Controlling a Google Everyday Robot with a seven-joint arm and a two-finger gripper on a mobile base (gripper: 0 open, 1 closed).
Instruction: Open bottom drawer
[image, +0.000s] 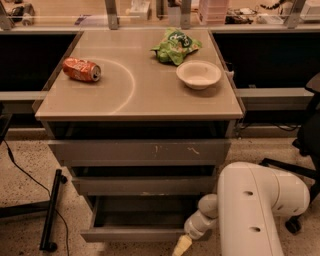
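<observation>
The bottom drawer (135, 233) is the lowest and narrowest grey front of three under the tan table. It stands pulled out, and its shallow grey tray (145, 216) shows. My white arm (260, 210) comes in at the lower right. My gripper (182, 245) with pale yellow tips hangs at the right end of the drawer's front strip, at the bottom edge of the view. The middle drawer (142, 186) and the top drawer (140, 151) with white scratch marks sit further in.
On the table top (125, 95) lie a red soda can (81, 69) on its side, a green chip bag (175, 45) and a white bowl (198, 74). A black stand (50, 212) and cable lie on the floor at left. An office chair base (300, 175) is at right.
</observation>
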